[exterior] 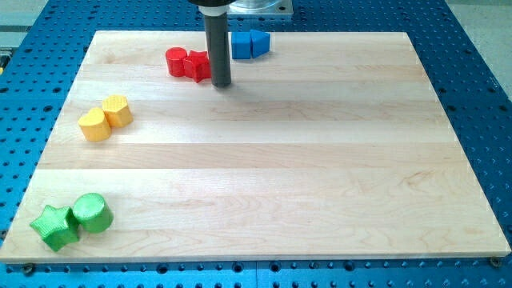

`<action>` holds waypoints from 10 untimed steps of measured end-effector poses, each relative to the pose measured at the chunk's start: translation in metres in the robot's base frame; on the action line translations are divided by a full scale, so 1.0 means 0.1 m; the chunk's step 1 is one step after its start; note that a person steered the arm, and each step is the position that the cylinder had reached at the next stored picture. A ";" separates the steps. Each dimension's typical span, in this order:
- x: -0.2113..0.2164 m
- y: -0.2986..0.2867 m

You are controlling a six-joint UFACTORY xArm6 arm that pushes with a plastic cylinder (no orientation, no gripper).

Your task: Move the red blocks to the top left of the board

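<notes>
Now my tip [221, 84], holding nothing, touches the two red plastic blocks [189, 64] at their three o'clock; an off-centre push could split them.

The board [264, 160] is pale wood, its planks running side to side with fine grain, smooth and faintly satin. Beneath it the table [480, 96] looks like blue-painted metal dotted with regular holes, matt with a slight sheen. The rod [218, 44] is dark, smooth and semi-matt, down to my tip [220, 85]; whether it is metal or plastic is unclear. Above it sits a brushed silver metal mount [260, 6]. The red blocks [190, 64], blue blocks [250, 44], yellow blocks [106, 118] and green blocks [72, 220] all look like matt plastic with faintly ridged sides.
</notes>
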State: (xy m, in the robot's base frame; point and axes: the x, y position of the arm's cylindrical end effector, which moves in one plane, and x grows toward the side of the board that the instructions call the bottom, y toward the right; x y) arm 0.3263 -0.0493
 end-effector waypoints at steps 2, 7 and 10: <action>-0.45 -0.65; -0.32 -0.91; 0.14 -0.70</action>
State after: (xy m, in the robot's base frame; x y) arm 0.3402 -0.1191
